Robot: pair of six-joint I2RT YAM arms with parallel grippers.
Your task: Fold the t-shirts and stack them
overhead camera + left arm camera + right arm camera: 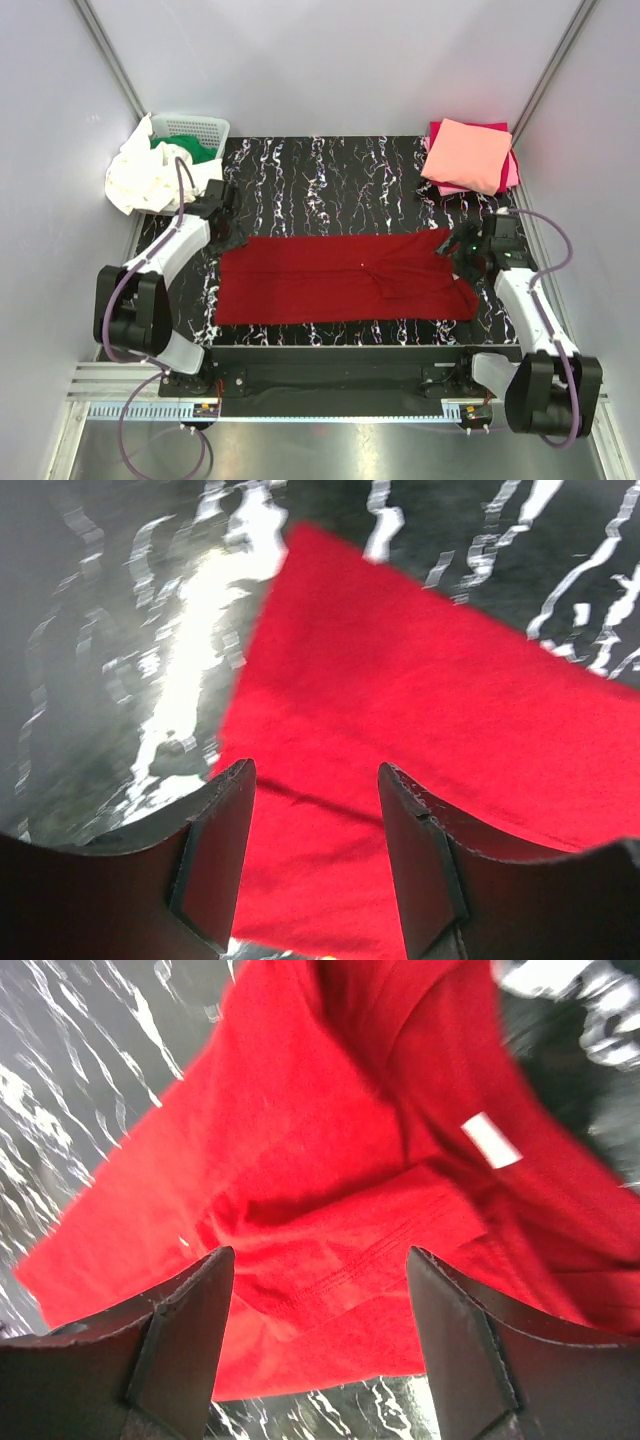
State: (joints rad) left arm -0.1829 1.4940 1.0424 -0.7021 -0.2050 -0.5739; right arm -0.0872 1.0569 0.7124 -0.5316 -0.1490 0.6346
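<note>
The dark red t-shirt [340,280] lies flat as a long folded band across the near half of the table. My left gripper [225,238] is open and empty just above its far left corner; the red cloth [400,720] fills the space between the fingers. My right gripper [462,252] is open and empty above the far right end, over the collar and a sleeve hem [350,1260]. A folded salmon pink t-shirt [468,155] lies on a folded magenta t-shirt [512,170] at the far right. A white t-shirt [150,180] hangs from the basket and a green t-shirt [185,150] lies in it.
A white plastic lattice basket [190,127] stands at the far left corner. The table top [330,180] is black with white veins. Grey walls close in on both sides and the back.
</note>
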